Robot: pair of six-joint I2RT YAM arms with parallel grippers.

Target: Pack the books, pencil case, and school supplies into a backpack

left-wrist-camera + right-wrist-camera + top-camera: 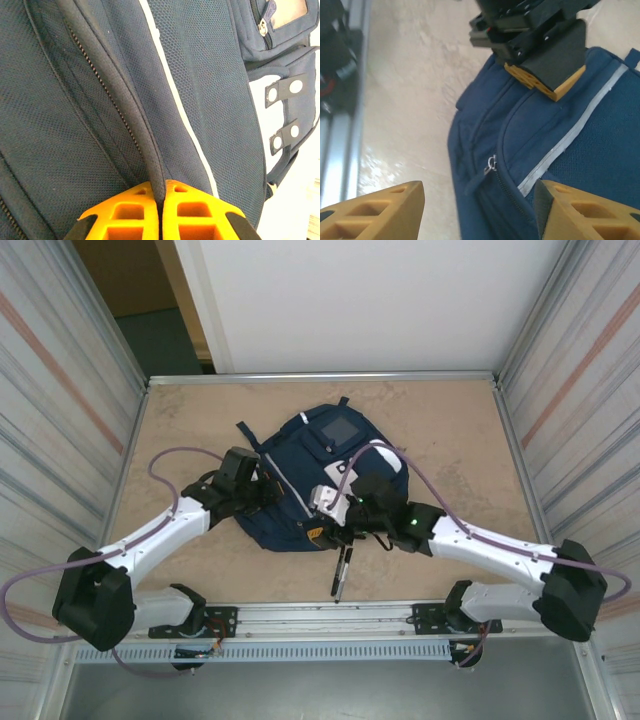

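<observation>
The right tool is seen spread wide open over the near end of the backpack, and nothing is held between its orange fingers. Just in front of it, closer to the arms, black pens with white marks are laid on the bare desk. They lie right by the backpack's near edge, but it cannot be told if the cloth is touched by them. Under the spread tool, blue cloth is seen with a small silver zip pull and a pale grey stripe on it. A little farther on, at the left side of the backpack, the left tool is pressed together. A dark rolled edge beside a zip is pinched between its two orange tips, so the backpack is gripped there. White patches with dark tabs are seen on the cloth beyond that. The backpack is laid flat in the middle of the desk, with a small front pocket at its far end. Past it, more bare desk is seen, and then a white wall.
</observation>
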